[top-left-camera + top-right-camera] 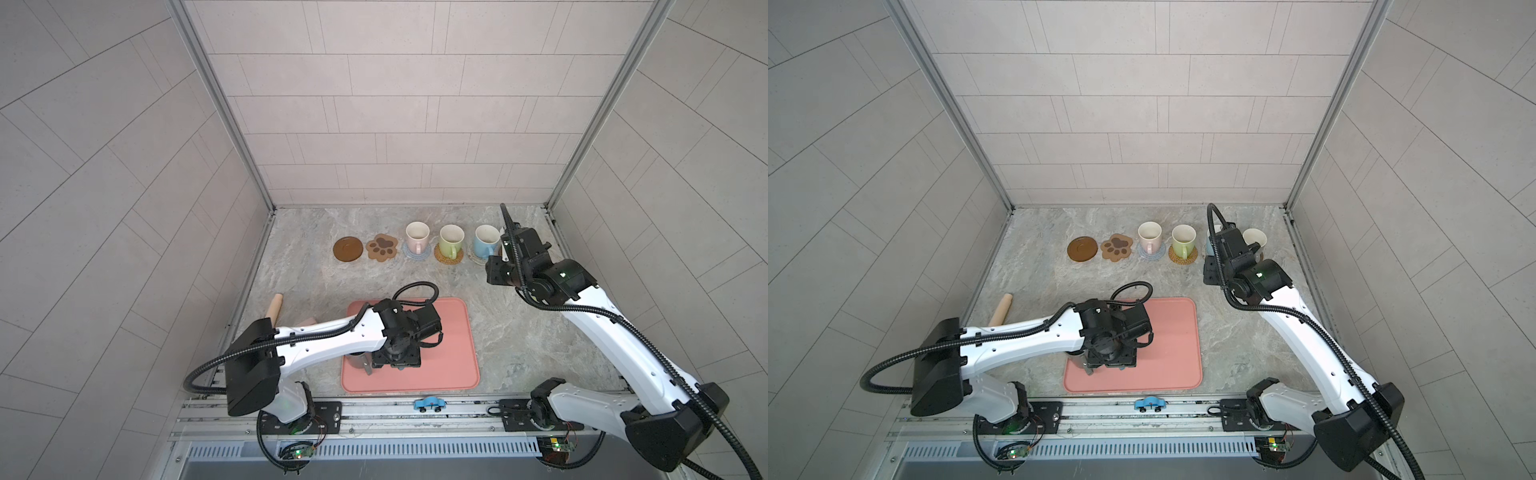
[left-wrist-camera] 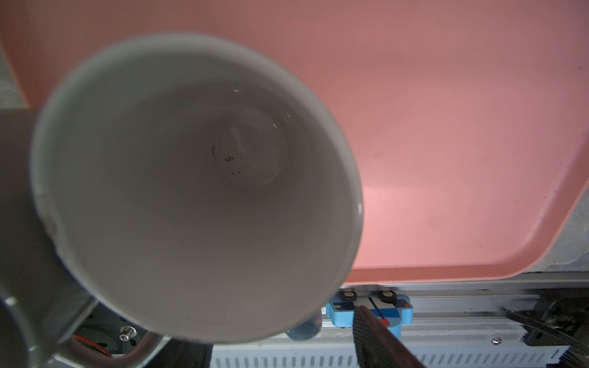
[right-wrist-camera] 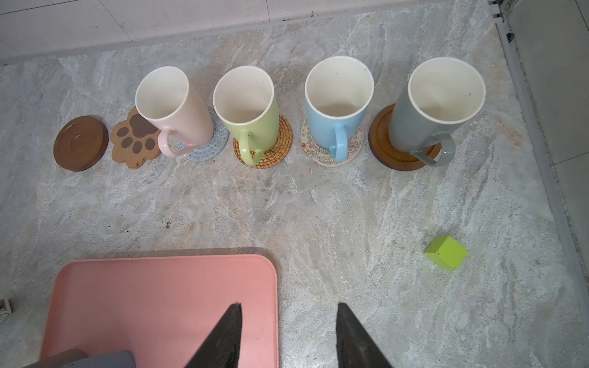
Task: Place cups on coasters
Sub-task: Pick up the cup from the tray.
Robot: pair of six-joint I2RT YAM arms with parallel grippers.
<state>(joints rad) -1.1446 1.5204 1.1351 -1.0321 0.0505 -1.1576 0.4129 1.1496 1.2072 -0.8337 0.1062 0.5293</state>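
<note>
We read lab test cell: tiled wall panels (image 1: 395, 104) in aluminium frame (image 1: 220, 104), marble-look tabletop (image 1: 316, 291), robot arms (image 1: 328, 336) bolted on rail (image 1: 374, 415).

A pink tray (image 1: 453, 345) lay on the marble tabletop (image 1: 519, 332). A blue toy car (image 1: 429, 403) sat on the metal rail just beside it, a wooden cylinder (image 1: 275, 306) lay near the left wall, and a green cube (image 3: 446, 253) stood well apart.

Lit brightly and evenly in both top views, with only faint, soft shadows on the marble surface (image 1: 519, 332). Bent the wall tiles (image 1: 124, 166) outward near the frame edges. Blurred the cream-lined mug (image 2: 191, 191) close to the left wrist lens; caught a pale sheen on the pink tray (image 2: 398, 204). Rendered the right wrist view sharp, though stretched toward its corners.
</note>
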